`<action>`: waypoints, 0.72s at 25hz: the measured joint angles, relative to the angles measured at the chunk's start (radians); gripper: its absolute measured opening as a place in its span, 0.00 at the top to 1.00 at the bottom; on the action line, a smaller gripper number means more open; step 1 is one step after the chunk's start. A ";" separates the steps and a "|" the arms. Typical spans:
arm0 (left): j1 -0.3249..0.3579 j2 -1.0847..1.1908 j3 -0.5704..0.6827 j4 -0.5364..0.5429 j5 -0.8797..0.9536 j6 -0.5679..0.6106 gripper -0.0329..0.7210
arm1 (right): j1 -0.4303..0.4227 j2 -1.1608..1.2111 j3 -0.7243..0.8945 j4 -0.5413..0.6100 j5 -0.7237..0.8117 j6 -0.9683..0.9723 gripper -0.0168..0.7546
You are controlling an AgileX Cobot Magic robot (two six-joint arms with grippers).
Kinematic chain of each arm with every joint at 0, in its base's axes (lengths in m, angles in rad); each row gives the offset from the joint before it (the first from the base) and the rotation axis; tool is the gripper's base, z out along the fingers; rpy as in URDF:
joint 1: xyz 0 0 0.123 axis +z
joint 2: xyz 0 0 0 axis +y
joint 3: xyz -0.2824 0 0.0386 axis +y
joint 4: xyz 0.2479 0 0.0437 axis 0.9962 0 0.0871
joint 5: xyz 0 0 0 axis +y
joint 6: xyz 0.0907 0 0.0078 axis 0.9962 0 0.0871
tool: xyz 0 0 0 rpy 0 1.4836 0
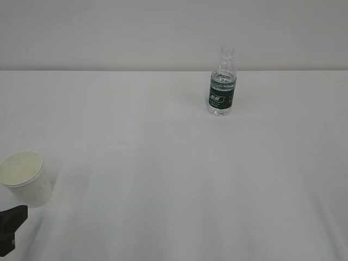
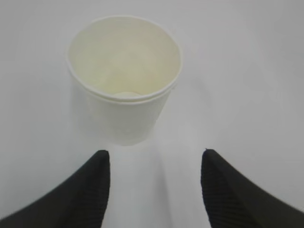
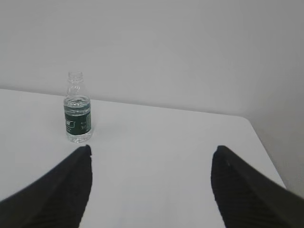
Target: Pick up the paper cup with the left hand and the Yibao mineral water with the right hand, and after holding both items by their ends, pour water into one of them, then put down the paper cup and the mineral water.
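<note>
The white paper cup (image 1: 26, 178) stands upright and empty at the table's front left. In the left wrist view the cup (image 2: 124, 78) sits just ahead of my open left gripper (image 2: 154, 154), slightly left of its middle, not between the fingers. Only a black bit of the left gripper (image 1: 11, 225) shows in the exterior view, below the cup. The Yibao mineral water (image 1: 222, 84) stands upright, uncapped, at the back right of centre. In the right wrist view the bottle (image 3: 77, 110) is far ahead, left of my open, empty right gripper (image 3: 151, 149).
The white table (image 1: 174, 179) meets a pale wall at the back. Its right edge and far right corner (image 3: 247, 121) show in the right wrist view. The right arm is out of the exterior view.
</note>
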 joint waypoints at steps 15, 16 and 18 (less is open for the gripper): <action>0.000 0.290 -0.002 0.049 -0.330 -0.103 0.32 | 0.000 0.000 0.000 0.000 0.002 -0.018 0.21; 0.000 0.298 -0.002 0.049 -0.343 -0.103 0.29 | 0.000 0.000 0.000 0.000 0.002 -0.018 0.21; 0.000 0.321 -0.002 0.051 -0.361 -0.105 0.22 | 0.000 0.000 0.000 0.000 0.002 -0.018 0.21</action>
